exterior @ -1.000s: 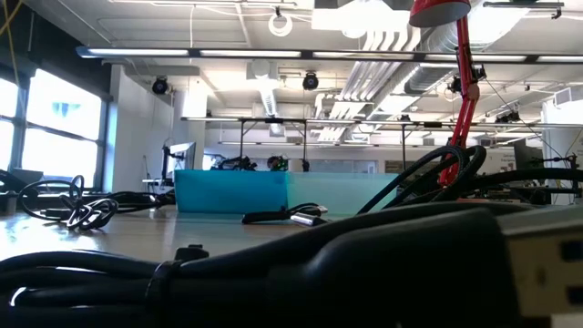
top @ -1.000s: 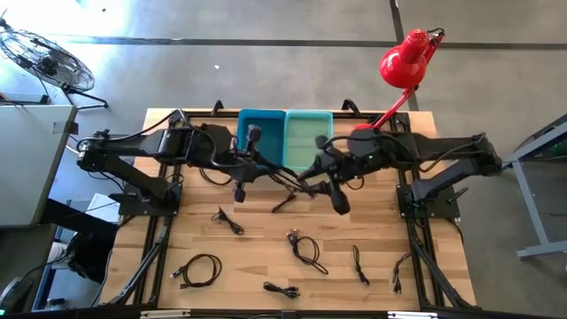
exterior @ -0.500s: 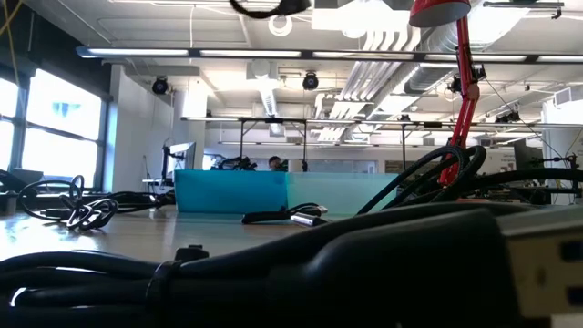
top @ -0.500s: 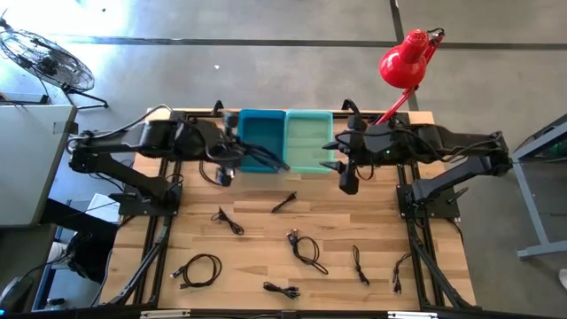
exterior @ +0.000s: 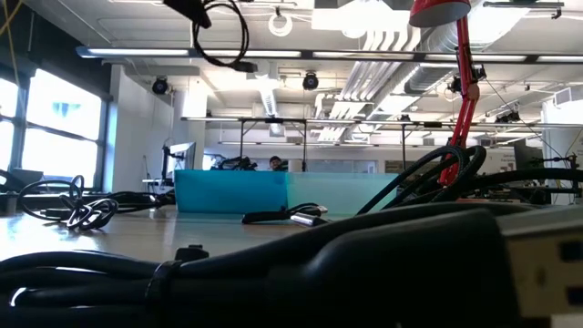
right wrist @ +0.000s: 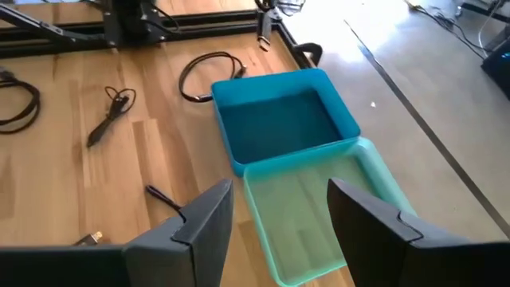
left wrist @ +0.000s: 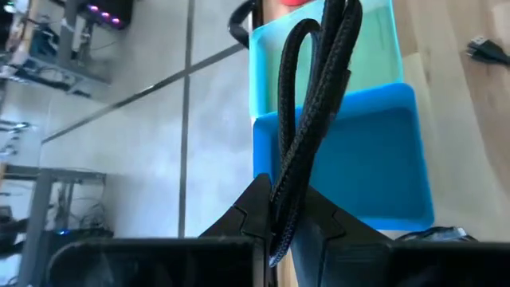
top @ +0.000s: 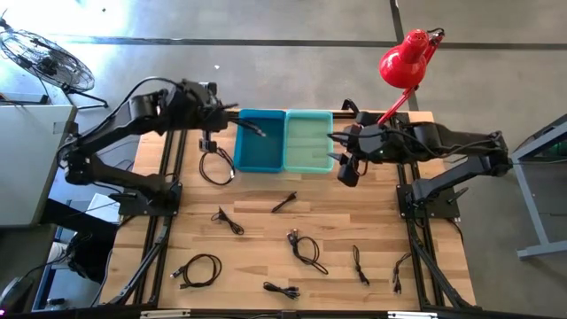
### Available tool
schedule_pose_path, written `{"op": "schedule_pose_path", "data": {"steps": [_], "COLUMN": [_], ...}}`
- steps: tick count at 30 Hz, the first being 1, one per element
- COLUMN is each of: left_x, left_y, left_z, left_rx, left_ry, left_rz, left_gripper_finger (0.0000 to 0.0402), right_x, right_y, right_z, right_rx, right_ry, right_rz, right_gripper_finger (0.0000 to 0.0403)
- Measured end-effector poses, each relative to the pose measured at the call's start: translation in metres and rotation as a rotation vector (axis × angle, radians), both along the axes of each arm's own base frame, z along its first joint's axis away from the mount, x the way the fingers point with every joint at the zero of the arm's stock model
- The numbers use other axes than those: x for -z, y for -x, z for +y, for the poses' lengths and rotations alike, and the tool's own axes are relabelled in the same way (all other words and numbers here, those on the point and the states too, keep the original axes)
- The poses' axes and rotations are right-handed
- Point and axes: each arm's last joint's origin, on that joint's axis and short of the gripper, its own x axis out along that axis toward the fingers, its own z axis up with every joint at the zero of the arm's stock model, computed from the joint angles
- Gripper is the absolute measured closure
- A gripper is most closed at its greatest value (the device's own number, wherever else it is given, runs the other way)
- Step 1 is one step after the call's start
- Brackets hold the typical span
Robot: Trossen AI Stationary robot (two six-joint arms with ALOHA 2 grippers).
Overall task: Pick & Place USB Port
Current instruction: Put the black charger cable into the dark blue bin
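Okay, my left gripper (left wrist: 275, 231) has swung from mid-table to the upper left of the high view, beside the deep-blue plastic bin (top: 261, 142), fingers clamped on a looped black braided USB cable (left wrist: 315, 119). The cable's loop now hangs off the gripper, its free end reaching over the bin's left rim; a second ago this arm was high over the table centre. I read that as pick done, drop into the blue bin next.

My right gripper (right wrist: 279, 209) has pulled back from centre to just right of the pale-green plastic bin (top: 308, 142), fingers half open, nothing between them.

More loose black cables (top: 306, 249) lie across the lower half of the wooden slatted table (top: 257, 235), so plenty left.

No brands, labels or readable writing anywhere.
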Motion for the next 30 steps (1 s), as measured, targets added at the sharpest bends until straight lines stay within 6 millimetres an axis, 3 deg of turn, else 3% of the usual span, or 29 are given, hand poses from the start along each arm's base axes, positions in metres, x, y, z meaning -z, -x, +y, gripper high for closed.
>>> {"op": "schedule_pose_path", "data": {"steps": [8,16,30], "left_x": [0.022,0.067,0.146], "left_y": [-0.009,-0.033,-0.075], "left_z": [0.051,0.102,0.142], "left_rx": [0.004,-0.013,0.043], "left_ry": [0.127,0.289,0.49], "left_rz": [0.053,0.187,0.37], "left_gripper_finger": [0.0383,0.0383,0.0383], "right_x": [0.0,0.001,0.005], "right_y": [0.0,0.001,0.003], "right_z": [-0.003,-0.003,-0.002], "right_rx": [0.011,0.042,0.074], "right_ry": [-0.002,-0.041,-0.135], "right_rz": [0.001,-0.006,0.007], "right_gripper_finger": [0.0206,0.0206,0.0206]}}
